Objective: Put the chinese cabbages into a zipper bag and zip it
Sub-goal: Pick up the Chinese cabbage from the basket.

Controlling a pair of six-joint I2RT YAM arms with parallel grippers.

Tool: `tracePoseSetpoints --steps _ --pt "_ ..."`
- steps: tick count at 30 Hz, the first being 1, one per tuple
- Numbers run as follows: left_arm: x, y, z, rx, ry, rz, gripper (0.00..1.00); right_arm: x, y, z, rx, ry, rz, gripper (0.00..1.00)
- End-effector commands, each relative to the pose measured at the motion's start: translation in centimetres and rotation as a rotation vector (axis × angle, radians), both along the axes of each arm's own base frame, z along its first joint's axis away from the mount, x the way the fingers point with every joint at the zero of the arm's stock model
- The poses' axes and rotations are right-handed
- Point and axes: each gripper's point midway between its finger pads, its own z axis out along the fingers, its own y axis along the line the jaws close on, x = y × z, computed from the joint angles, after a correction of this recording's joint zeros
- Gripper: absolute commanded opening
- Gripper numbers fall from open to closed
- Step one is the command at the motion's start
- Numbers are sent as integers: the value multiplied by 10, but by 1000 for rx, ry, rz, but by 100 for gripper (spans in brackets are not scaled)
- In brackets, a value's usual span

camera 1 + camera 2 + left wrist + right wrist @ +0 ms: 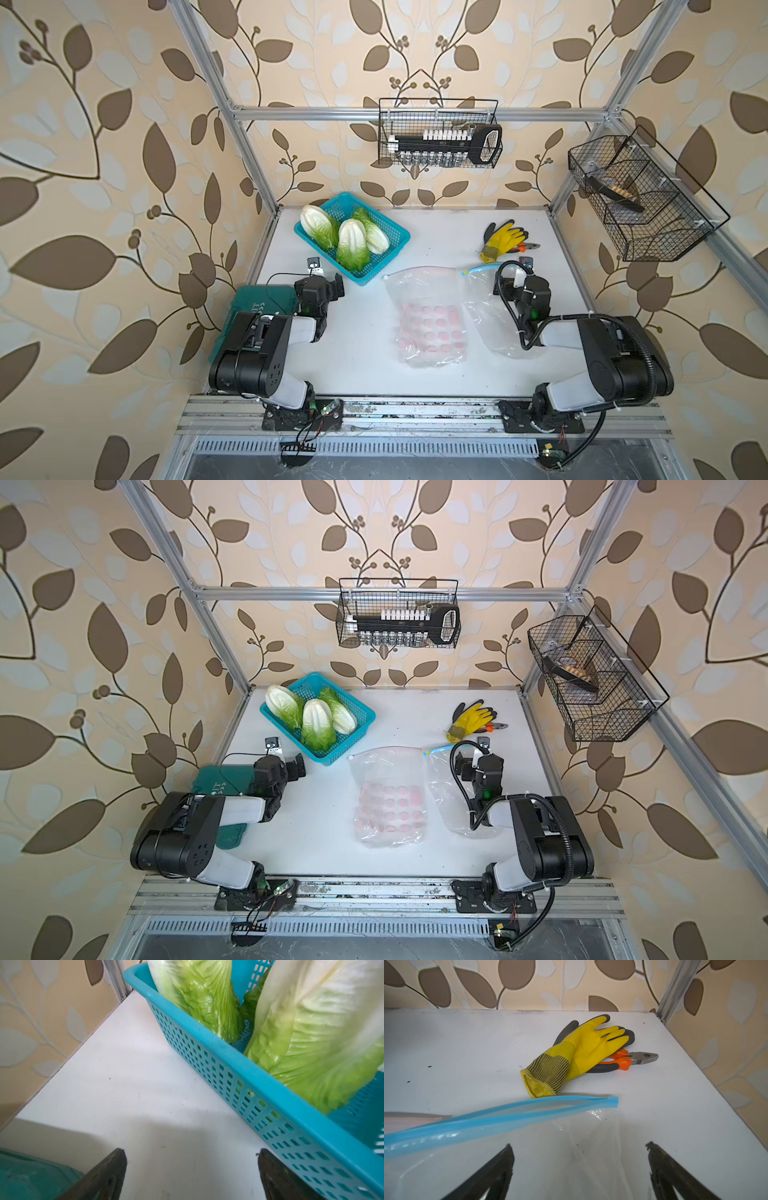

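Teal basket (390, 253): chinese cabbages (352, 245) front-back, green tips mostly nearward; left claw (191, 1151), right claw (579, 1144) wide.

I'm seeing three chinese cabbages (352, 245) lying close together in the teal basket (392, 228) at the far left of the table (436, 232); a fourth I'm not making out. Two are pointing their white ribbed stalk ends toward the back wall and their ruffled green tips toward the near edge; the third is lying the other way round. Two clear zipper bags are lying flat side by side: a pink-dotted bag (428, 316) mid-table, and a blue-zipped bag (482, 320) just to its right, its blue zip strips (500, 1118) parting slightly along the mouth.
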Motion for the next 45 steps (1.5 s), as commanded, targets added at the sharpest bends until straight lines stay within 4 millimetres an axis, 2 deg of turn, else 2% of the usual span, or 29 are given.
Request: tracePoseSetpoints --steps 1,31,32,34,37,41,43,44,45 --pt "1 6 4 11 -11 19 99 5 0 5 7 -14 -5 100" --pt "0 8 6 6 -21 12 99 4 0 7 7 -21 -5 100" --pt "1 7 13 20 -29 10 99 7 2 17 -6 -50 -3 100" --pt "-1 5 32 50 -14 29 99 8 10 37 -56 24 -5 100" --pt "-13 9 57 80 -34 117 99 7 18 74 -31 50 -32 100" --pt "-35 11 91 -24 -91 213 99 -16 21 109 70 92 -128 100" --pt "-44 8 114 -40 -100 239 99 -26 23 129 183 80 -195 100" --pt "-46 5 128 -61 -110 235 99 -31 23 136 304 71 -248 100" --pt "-47 -1 141 -105 -116 212 99 -37 31 135 409 118 -239 100"
